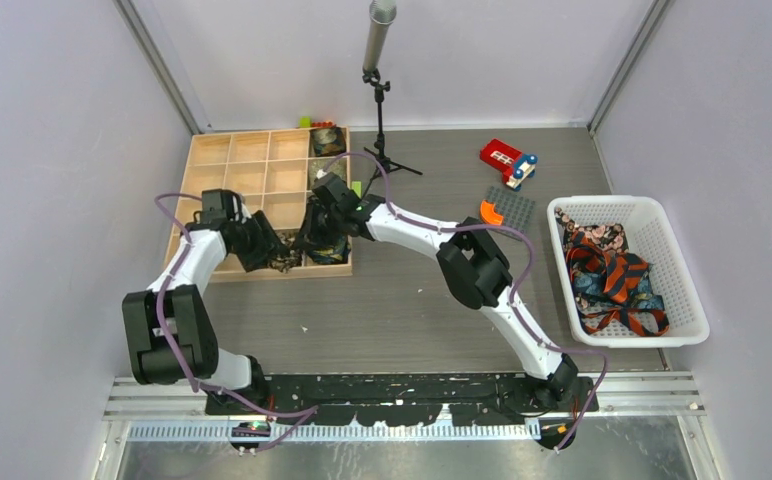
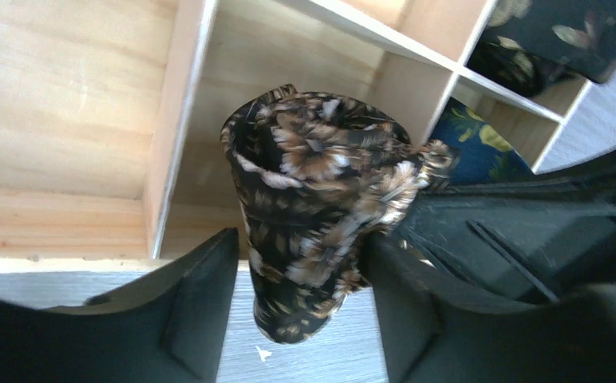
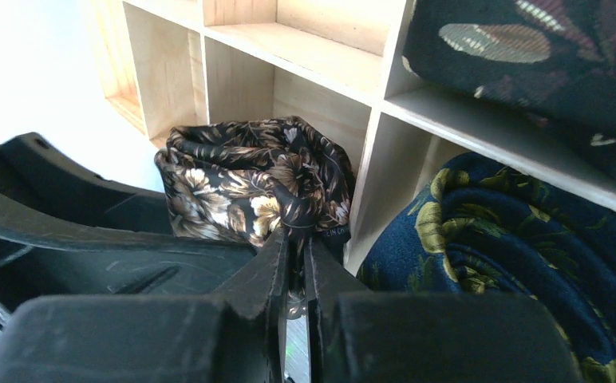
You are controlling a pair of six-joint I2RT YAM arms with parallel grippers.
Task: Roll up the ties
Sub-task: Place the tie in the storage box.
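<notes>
A brown-tan floral tie [image 2: 321, 207], rolled into a coil, is at the near edge of the wooden compartment tray [image 1: 247, 160]. It also shows in the right wrist view [image 3: 241, 183] and the top view [image 1: 287, 262]. My right gripper [image 3: 295, 243] is shut on a fold at the coil's outer end. My left gripper [image 2: 301, 243] is open with its jaws on either side of the coil; the right finger [image 2: 416, 311] touches it and the left finger [image 2: 201, 303] stands just off it. In the top view the left gripper [image 1: 265, 248] and the right gripper [image 1: 319, 235] meet there.
A rolled blue floral tie [image 3: 512, 263] and a dark rolled tie [image 3: 528, 56] fill the neighbouring compartments. A white basket [image 1: 684, 240] at the right holds loose ties [image 1: 612, 275]. A microphone stand [image 1: 380, 100], a red toy [image 1: 507, 160] and a grey plate [image 1: 510, 210] stand at the back.
</notes>
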